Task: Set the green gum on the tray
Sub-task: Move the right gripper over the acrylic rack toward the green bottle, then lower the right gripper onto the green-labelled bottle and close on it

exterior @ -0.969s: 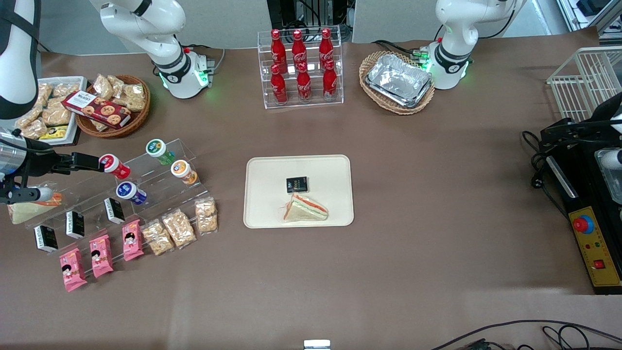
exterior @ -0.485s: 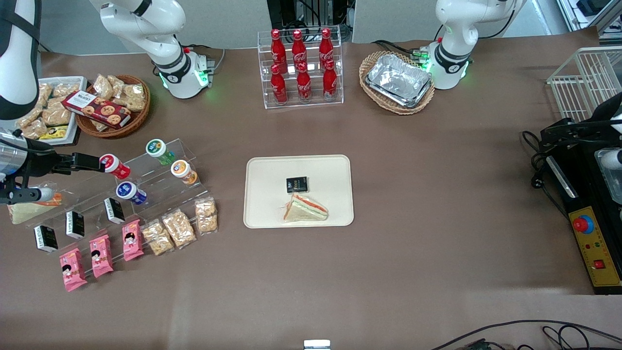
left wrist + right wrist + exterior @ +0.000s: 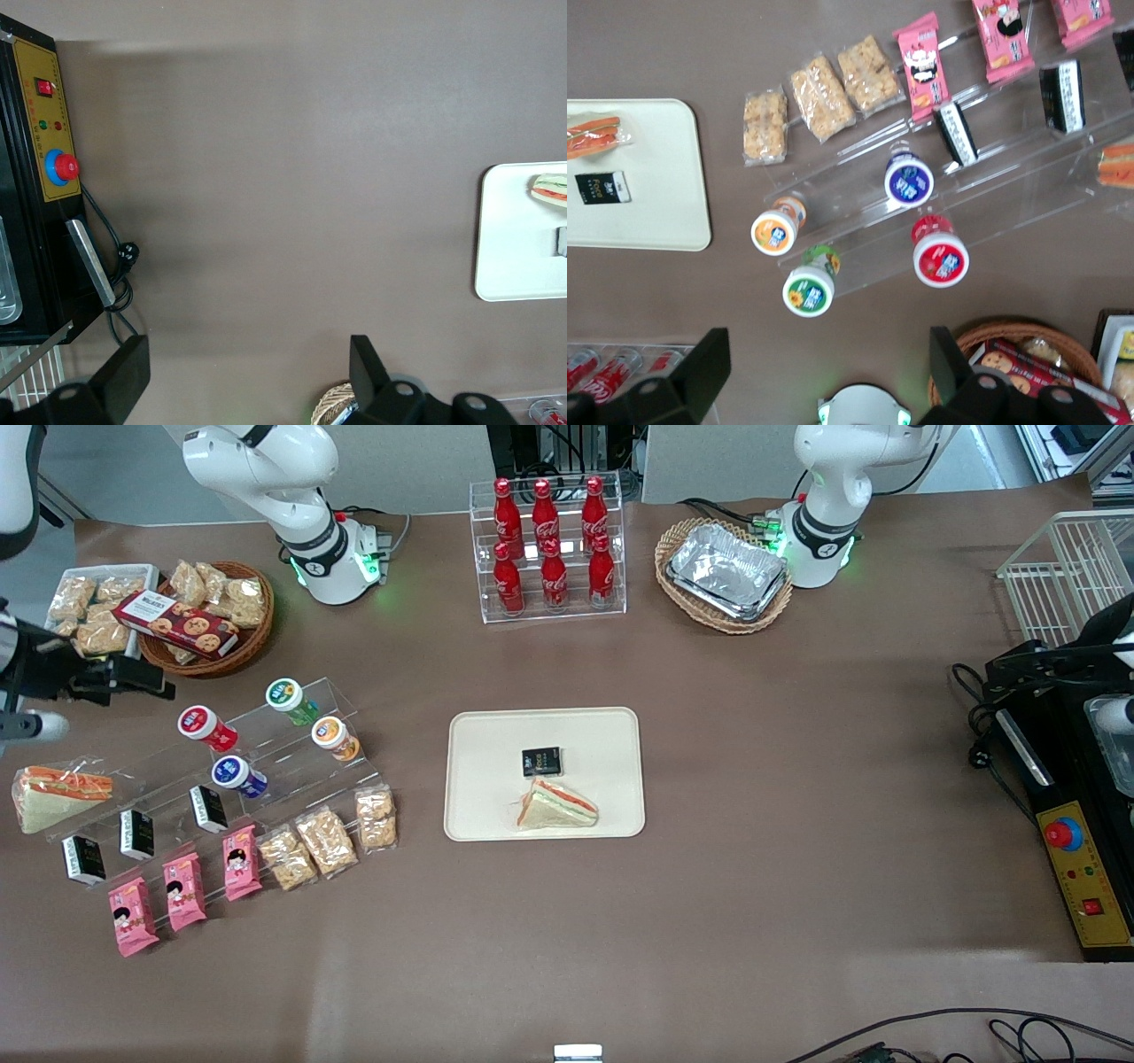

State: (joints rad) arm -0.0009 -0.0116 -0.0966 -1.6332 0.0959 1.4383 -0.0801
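Gripper [image 3: 142,677] rose, open, above green gum [image 3: 285,696].

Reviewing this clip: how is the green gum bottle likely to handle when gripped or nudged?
The green gum looks like a rigid cylinder, so probably firm to grip yet apt to roll. It lies tilted on the clear stepped rack, so a nudge may slide it. The gripper is open and apart from it.

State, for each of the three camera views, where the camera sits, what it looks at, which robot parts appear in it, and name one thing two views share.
Front view: high above the table, looking down; both arm bases show, and the claw hangs open near the cookie basket.
Left wrist view: on the parked arm, facing bare table and the control box.
Right wrist view: on the working arm, looking down at the green gum; its own fingers show.
Shared: the tray.
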